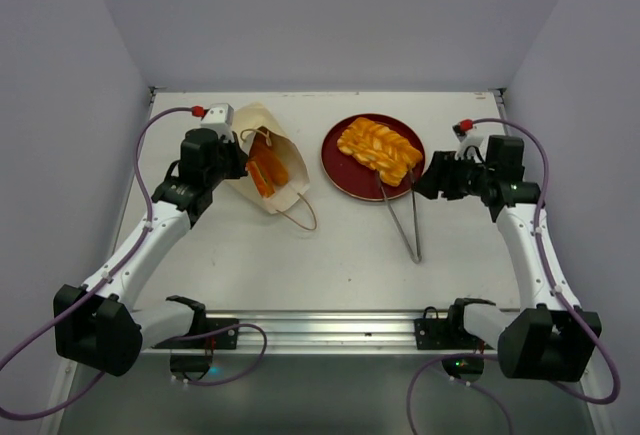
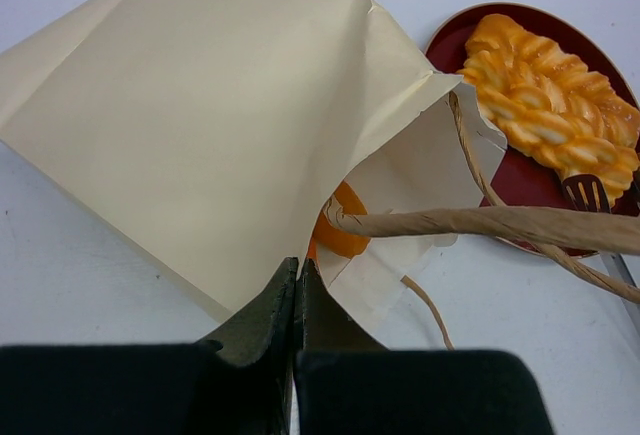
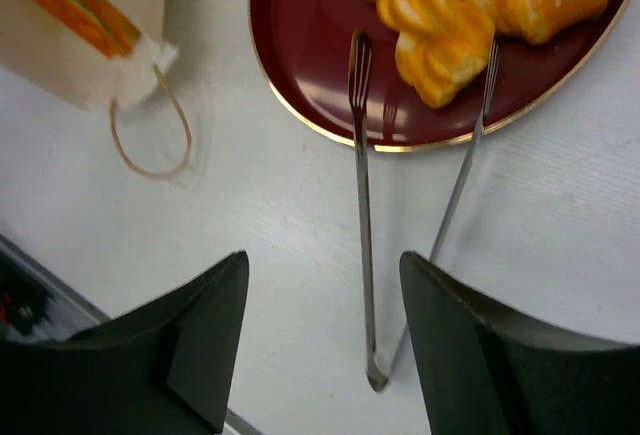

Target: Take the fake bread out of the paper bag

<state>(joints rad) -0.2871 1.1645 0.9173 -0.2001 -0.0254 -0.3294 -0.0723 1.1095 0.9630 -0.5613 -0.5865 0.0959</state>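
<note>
The cream paper bag (image 1: 252, 123) lies sideways at ten o'clock, orange toy bread (image 1: 264, 175) in its mouth; the left gripper (image 2: 298, 280) pinches its edge. The right gripper (image 3: 322, 285), at three o'clock, gapes empty.

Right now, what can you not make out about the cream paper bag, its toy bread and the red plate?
- Contents of the cream paper bag: top external shows one orange toy bread at the mouth; the bag wall hides anything deeper.
- Left gripper, left wrist: shut at the bag edge; its own fingers hide whether paper is pinched.
- Round red plate, right wrist: cut off by the top edge.
</note>
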